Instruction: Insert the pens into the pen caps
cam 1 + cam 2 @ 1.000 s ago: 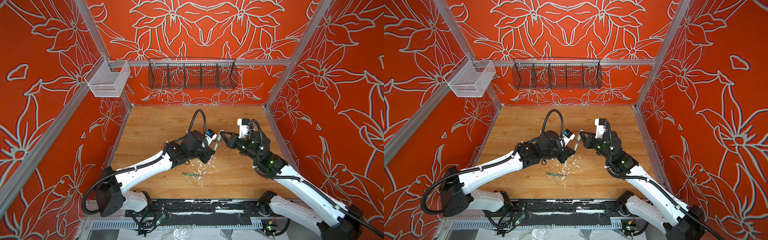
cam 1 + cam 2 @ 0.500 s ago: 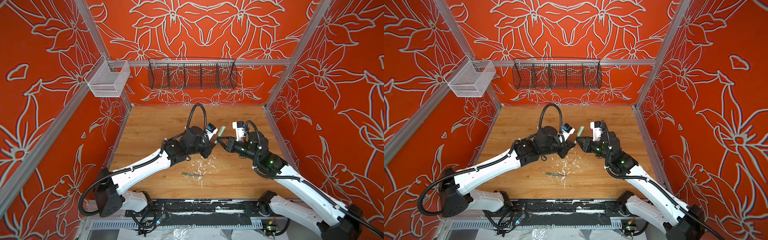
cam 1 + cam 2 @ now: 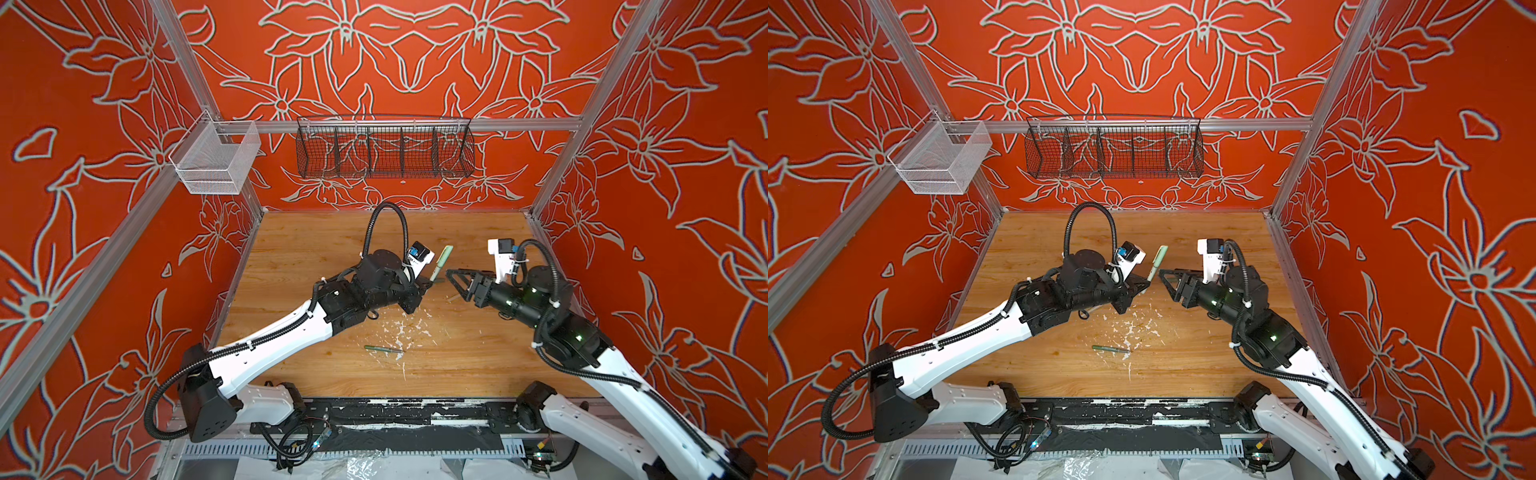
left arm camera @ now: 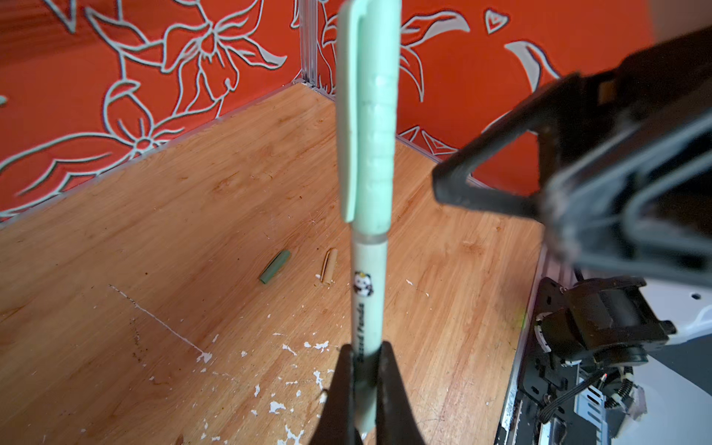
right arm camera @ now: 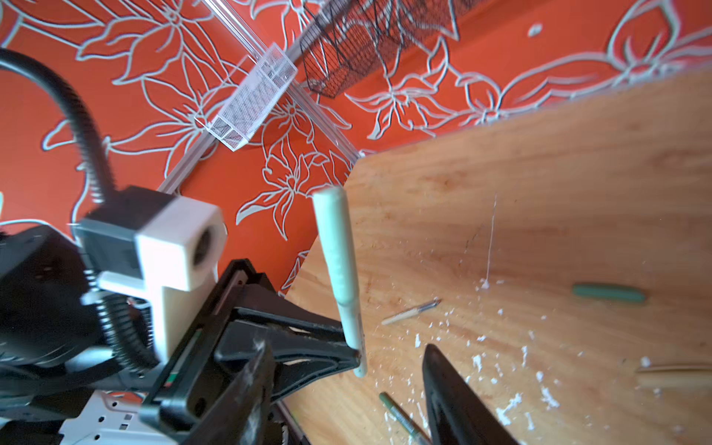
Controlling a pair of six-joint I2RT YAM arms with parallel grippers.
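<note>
The left gripper point(image 4: 364, 366) holds a pale green pen point(image 4: 368, 266) with its jaws clamped on the barrel's lower end. The pen stands up over the middle of the wooden worktop point(image 3: 311, 249), and a light green cap point(image 4: 375, 115) is on its upper end. The right gripper point(image 3: 452, 277) sits just beside the pen without touching it, its jaws apart and empty.

Risks from here, as judgements:
- **Pen tilting or slipping:** the grip is so near one end that most of the pen sticks out free. A nudge from the nearby right jaws could tilt it or slide it out.
- **Cap coming loose:** a narrow clear band shows where the cap meets the barrel. I cannot tell whether the cap is pushed fully home, and if it is not, it may come off when the pen is put down.
- **Pen rolling:** once released, the round pen may roll among the white paint flecks point(image 3: 401, 332).
- **Awkward next pickups:** a dark green pen point(image 3: 382, 348) and a tan pen point(image 5: 408, 312) lie flat and uncapped. A dark green cap point(image 4: 274, 267) and a tan cap point(image 4: 329, 266) lie apart from them, close beside each other. These things are thin and low, so jaws could pinch them off-centre or scrape the wood.

Writing: the barrel carries a small panda picture with lettering running lengthwise below it. The word "Panda" is legible. The word before it is partly hidden by the jaws and cannot be read.
</note>
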